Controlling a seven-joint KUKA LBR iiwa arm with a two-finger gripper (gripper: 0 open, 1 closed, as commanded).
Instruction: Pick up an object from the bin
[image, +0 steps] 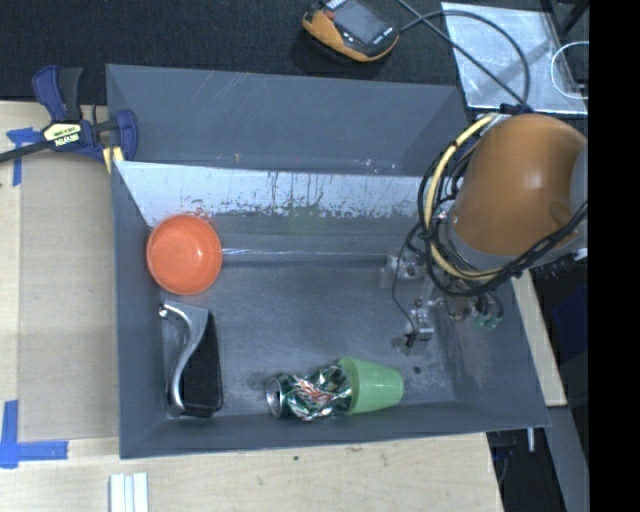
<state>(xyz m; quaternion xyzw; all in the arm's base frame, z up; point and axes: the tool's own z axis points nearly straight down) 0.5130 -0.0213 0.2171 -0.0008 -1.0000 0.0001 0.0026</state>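
1. The gripper (413, 335) is poised low over bare floor at the right of the bin (300, 300); whether it is spread or pressed together cannot be told.
2. The green cup (378, 386), the nearest thing, lies tipped against a crushed can (308, 394) by the near wall, and is judged to have slid there.
3. Counted: one cup, one can, one orange bowl (184, 254), one black-and-silver tool (194, 362).
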